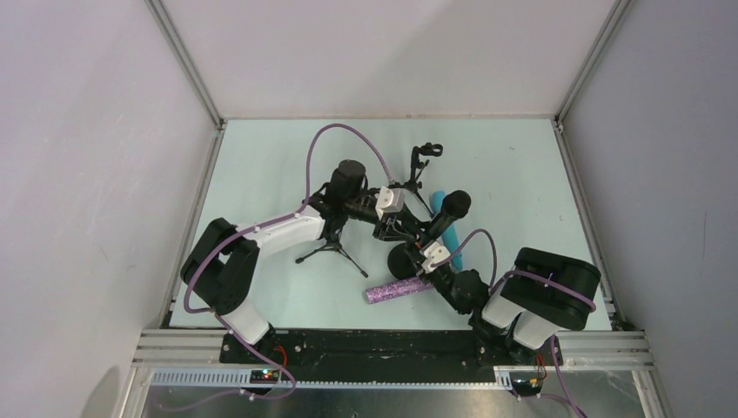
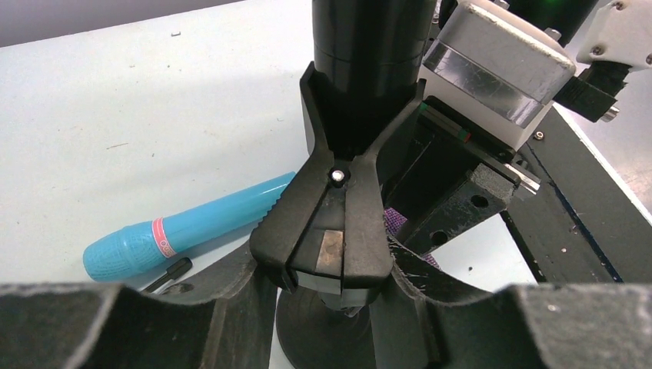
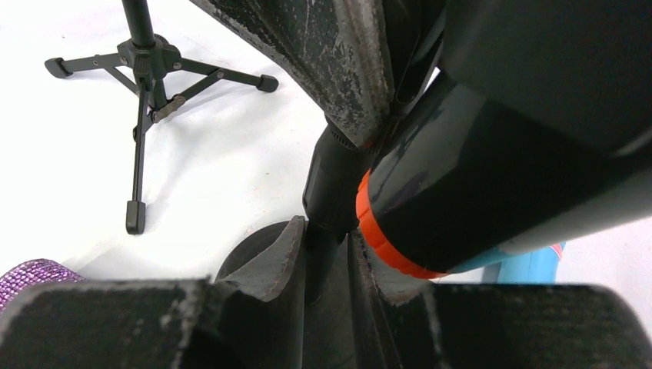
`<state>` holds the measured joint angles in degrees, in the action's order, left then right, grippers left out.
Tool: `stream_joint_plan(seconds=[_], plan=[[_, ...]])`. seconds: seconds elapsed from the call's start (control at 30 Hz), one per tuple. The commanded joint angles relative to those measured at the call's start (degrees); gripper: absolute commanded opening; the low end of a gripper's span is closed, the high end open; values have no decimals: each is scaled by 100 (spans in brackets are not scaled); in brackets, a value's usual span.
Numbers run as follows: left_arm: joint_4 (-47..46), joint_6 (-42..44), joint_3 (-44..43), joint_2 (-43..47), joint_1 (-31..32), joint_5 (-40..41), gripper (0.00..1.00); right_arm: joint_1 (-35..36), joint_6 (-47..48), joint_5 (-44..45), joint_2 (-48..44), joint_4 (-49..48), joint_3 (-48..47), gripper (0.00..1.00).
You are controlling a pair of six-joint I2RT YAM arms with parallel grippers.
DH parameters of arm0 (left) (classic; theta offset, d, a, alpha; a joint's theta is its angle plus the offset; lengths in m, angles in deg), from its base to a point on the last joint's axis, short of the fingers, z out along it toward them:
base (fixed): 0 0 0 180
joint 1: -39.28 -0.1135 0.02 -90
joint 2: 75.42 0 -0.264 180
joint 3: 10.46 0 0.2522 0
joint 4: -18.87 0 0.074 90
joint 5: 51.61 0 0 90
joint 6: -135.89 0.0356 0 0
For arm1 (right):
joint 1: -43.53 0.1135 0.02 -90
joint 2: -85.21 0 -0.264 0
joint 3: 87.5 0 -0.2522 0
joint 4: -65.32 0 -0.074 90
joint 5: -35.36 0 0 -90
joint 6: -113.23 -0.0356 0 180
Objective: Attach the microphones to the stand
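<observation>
Black microphone [image 2: 367, 69] with an orange end ring sits in the forked clip [image 2: 338, 200] of a round-based stand [image 1: 402, 259] at mid surface [image 1: 261, 174]. Its long axis rises steeply, ringed end down. The left tool [image 2: 327, 301] is closed narrow on the clip's lower part. The right tool [image 3: 319, 265] is pinched narrow on the stand post [image 3: 332, 181].

The light blue microphone [image 2: 192, 231] lies flat just beyond the stand, its axis running away from the arms. The purple microphone [image 1: 396, 291] lies flat beside the right arm, its axis running left to right. The right arm looks nearer to both. A tripod stand [image 1: 331, 248] by the left arm holds nothing.
</observation>
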<state>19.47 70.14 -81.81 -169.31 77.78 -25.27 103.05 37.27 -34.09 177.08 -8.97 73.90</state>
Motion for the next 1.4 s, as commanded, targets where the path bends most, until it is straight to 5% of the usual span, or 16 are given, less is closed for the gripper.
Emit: stream_joint_plan(seconds=[0.0, 0.47, 0.57, 0.77, 1.17, 1.37], plan=[[-159, 177, -106, 114, 53, 142, 0, 155, 279, 62, 128, 192, 61, 19], [-434, -82, -114, 186, 62, 740, 0, 300, 414, 526, 136, 191, -7, 66], [-578, -207, -112, 193, 59, 892, 0, 438, 619, 987, 197, 191, -99, 82], [-1045, -626, -65, 157, 57, 1253, 0, 766, 999, 2203, 485, 185, -560, 97], [-1609, -1217, 83, 144, 55, 1801, 0, 972, 500, 2809, 99, 186, -536, 78], [-1822, -1406, 143, 132, 53, 1916, 0, 973, -364, 2480, -307, 214, -270, 83]])
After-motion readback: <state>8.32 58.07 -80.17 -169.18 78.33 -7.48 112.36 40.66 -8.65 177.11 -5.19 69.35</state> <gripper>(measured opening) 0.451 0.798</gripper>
